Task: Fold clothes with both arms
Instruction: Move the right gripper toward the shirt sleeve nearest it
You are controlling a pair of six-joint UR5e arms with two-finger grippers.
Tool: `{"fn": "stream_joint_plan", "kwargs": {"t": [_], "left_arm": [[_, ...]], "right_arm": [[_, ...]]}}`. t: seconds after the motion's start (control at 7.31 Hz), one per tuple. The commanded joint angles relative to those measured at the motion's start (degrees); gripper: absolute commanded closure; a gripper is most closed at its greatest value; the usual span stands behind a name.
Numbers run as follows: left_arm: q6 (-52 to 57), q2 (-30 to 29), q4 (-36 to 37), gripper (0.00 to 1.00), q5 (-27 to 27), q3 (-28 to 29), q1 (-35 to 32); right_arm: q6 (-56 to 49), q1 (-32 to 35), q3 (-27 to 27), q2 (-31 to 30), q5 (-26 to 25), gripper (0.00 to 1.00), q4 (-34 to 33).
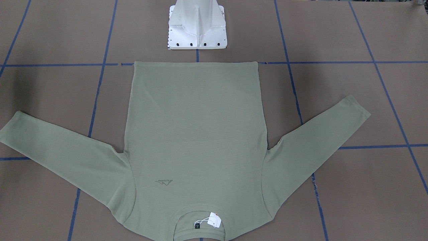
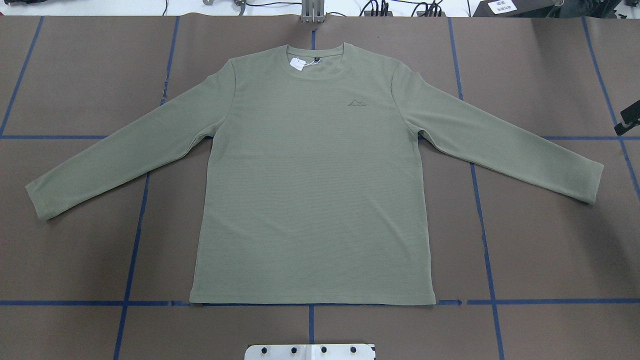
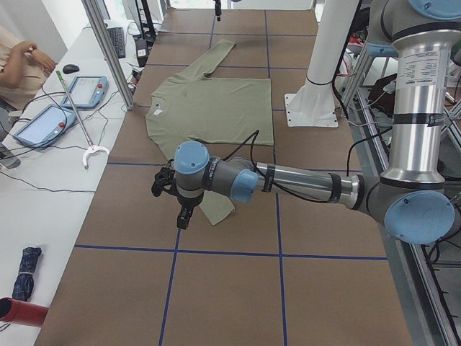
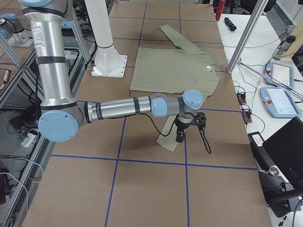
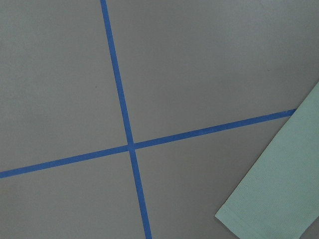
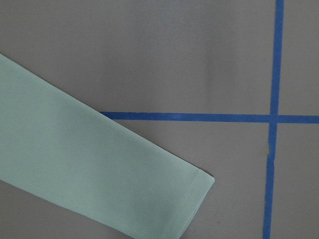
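Observation:
The olive-green long-sleeved shirt (image 2: 310, 190) lies flat and face up on the brown table, both sleeves spread outwards. Its collar with the white hang tag (image 2: 298, 64) is at the far side, and the hem faces the robot's base. My left gripper (image 3: 184, 216) hovers above the table beside the left sleeve's cuff (image 5: 279, 199). My right gripper (image 4: 180, 137) hangs over the end of the right sleeve (image 6: 149, 189). Neither wrist view shows fingers, so I cannot tell whether either gripper is open or shut. Neither gripper touches the cloth.
Blue tape lines (image 2: 482, 225) divide the table into squares. The white pedestal (image 1: 198, 26) stands just behind the hem. A black part (image 2: 631, 117) pokes in at the overhead view's right edge. Side benches hold tablets (image 3: 86, 90), and a person (image 3: 18, 65) sits there.

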Motion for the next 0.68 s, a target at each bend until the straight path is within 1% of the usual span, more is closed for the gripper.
{"fn": "stream_joint_plan", "kwargs": {"t": [0.0, 0.14, 0.27, 0.41, 0.55], "left_arm": [[0.2, 0.0, -0.4, 0.00, 0.3, -0.3, 0.1], [0.3, -0.1, -0.4, 0.00, 0.4, -0.1, 0.2], [0.3, -0.2, -0.8, 0.00, 0.4, 0.0, 0.4], [0.3, -0.1, -3.6, 0.00, 0.5, 0.2, 0.9], [0.2, 0.0, -4.6, 0.00, 0.5, 0.3, 0.9]], "right_arm": [[0.4, -2.4, -2.1, 0.0, 0.0, 0.00, 2.5], [0.4, -2.4, -4.9, 0.1, 0.0, 0.00, 4.9], [1.1, -2.4, -9.0, 0.3, 0.0, 0.00, 10.1], [8.0, -2.4, -12.3, 0.7, 0.0, 0.01, 16.5], [17.5, -3.8, -13.0, 0.6, -0.3, 0.02, 21.8]]}}
